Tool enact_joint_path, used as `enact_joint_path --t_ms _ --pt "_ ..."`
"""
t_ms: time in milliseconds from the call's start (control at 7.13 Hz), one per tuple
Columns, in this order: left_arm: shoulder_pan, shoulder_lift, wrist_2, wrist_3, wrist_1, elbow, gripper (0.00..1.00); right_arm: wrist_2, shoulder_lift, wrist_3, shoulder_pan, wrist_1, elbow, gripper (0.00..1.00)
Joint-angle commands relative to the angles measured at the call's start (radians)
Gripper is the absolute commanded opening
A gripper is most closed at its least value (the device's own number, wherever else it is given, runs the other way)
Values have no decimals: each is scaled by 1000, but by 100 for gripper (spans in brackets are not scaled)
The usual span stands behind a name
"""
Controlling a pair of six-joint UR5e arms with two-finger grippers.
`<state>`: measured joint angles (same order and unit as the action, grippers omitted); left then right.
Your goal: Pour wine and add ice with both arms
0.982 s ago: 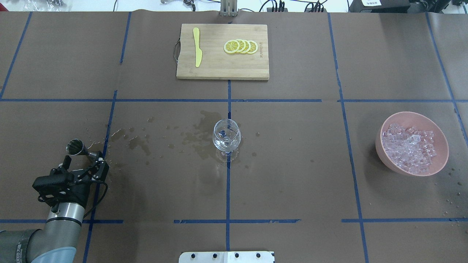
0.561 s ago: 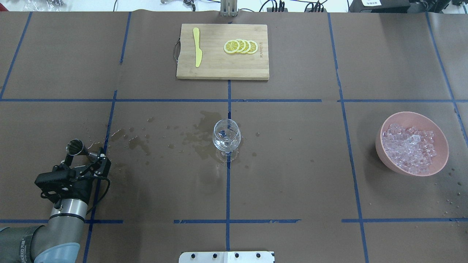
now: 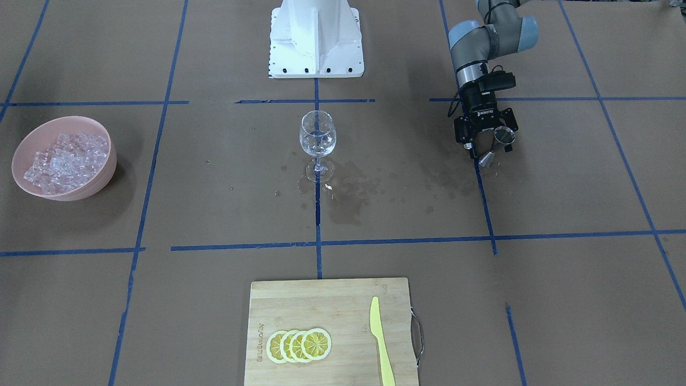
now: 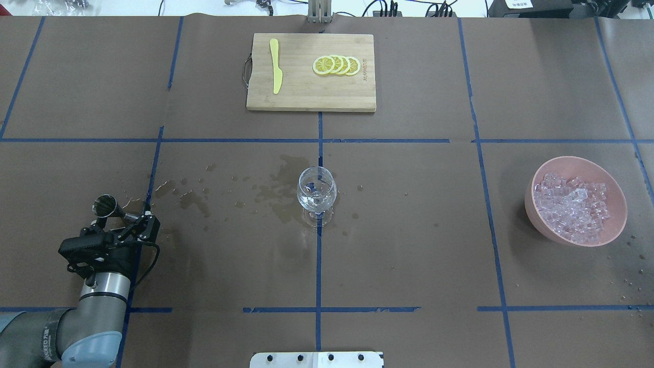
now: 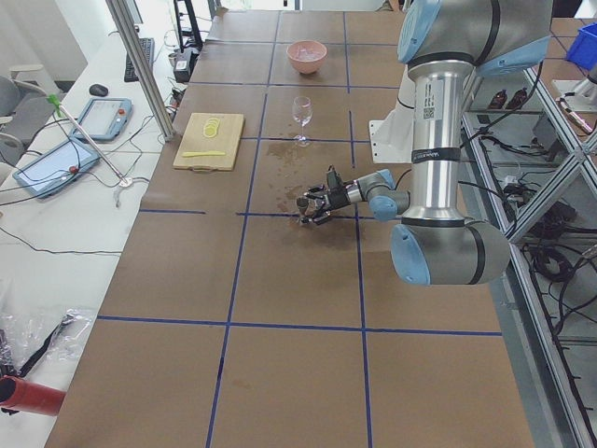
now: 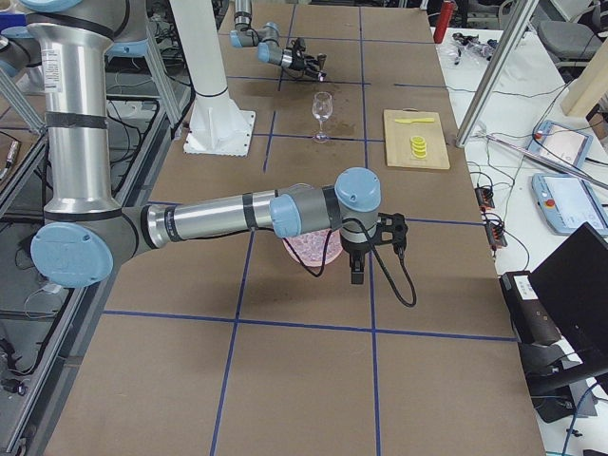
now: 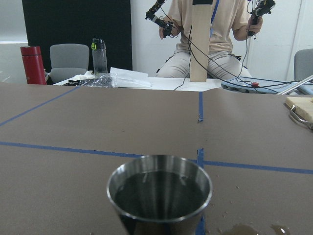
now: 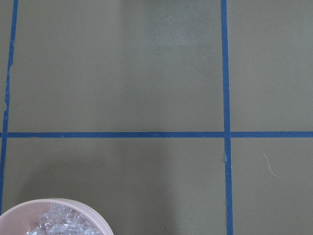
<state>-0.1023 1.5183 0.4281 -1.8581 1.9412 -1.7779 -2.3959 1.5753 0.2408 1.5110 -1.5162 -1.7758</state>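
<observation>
A clear wine glass (image 4: 317, 191) stands at the table's middle with a little colourless wine (image 4: 317, 199) in its bowl. A pink bowl (image 4: 577, 161) heaped with ice cubes (image 4: 575, 209) sits at the right. My left gripper (image 4: 122, 223) lies low at the near left, jaws spread wide on either side of an upright metal jigger (image 4: 104, 206). The jigger also fills the bottom of the left wrist view (image 7: 160, 193). My right gripper (image 6: 359, 271) shows best in the exterior right view, hovering over the pink bowl; I cannot tell if it is open. The right wrist view shows the bowl's rim (image 8: 54, 204).
A bamboo cutting board (image 4: 311, 97) with lemon slices (image 4: 337, 65) and a yellow knife (image 4: 276, 66) lies at the far middle. Dark wet stains (image 4: 278, 191) spread left of the glass. Blue tape lines grid the brown paper.
The left arm's wrist has shifted right and forward around the jigger. The jigger, the glass and the bowl have stayed put.
</observation>
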Motion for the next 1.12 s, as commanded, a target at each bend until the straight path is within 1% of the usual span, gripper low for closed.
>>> enact_joint_path --t_ms 0,140,280,701,982 --pt "-11 0 1 7 2 -11 94 0 0 0 0 -2 -7 100" --pt "-16 -1 1 26 4 -24 92 -3 0 0 0 -2 -7 100" --pt "-17 -12 0 27 24 -28 88 -12 0 0 0 -2 -7 100" --pt "-17 -16 0 19 36 -12 86 -14 3 8 0 -2 -7 100" --pt "-16 -15 1 19 36 -12 83 -16 2 8 0 -1 -7 100"
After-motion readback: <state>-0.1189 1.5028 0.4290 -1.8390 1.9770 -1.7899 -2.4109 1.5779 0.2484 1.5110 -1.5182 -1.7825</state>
